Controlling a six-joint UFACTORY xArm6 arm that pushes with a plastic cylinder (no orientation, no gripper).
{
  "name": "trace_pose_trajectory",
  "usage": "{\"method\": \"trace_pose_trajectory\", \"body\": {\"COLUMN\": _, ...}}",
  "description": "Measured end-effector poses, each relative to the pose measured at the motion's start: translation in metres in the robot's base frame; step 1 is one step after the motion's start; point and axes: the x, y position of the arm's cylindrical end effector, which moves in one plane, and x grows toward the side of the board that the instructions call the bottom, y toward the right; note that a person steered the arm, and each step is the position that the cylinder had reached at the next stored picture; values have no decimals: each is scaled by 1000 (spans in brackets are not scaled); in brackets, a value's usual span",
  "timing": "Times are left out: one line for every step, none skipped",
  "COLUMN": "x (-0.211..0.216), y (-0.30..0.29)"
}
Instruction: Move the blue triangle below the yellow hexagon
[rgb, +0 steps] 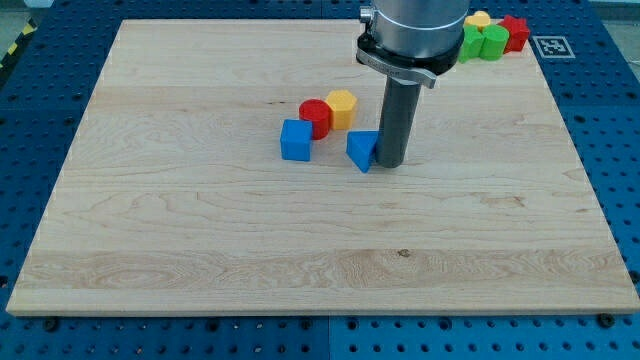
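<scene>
Blue triangle (362, 150) sits on the wooden bench (200, 250) just below and slightly to the view's right of the yellow hexagon (342, 107), with my tip (389, 163) touching its right side, so any further push would drive it toward the view's left. Arm housing hangs upright above, the rod straight down; no claw exists here to spread or pinch. Red cylinder (315, 117) and blue cube (296, 140) lie close by on the view's left.

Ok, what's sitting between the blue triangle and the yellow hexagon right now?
Nothing: the camera view shows only bare board between the blue triangle and the yellow hexagon. The red cylinder sits left of that gap. My tip touches the triangle's right side.
</scene>
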Motion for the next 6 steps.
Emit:
{"method": "trace_pose_trajectory", "body": {"x": 7, "y": -3}}
{"method": "trace_pose_trajectory", "body": {"x": 5, "y": -5}}
{"method": "trace_pose_trajectory", "body": {"x": 5, "y": -14}}
{"method": "trace_pose_trajectory", "body": {"x": 5, "y": -21}}
{"method": "trace_pose_trajectory", "body": {"x": -4, "y": -27}}
{"method": "trace_pose_trajectory", "body": {"x": -25, "y": -36}}
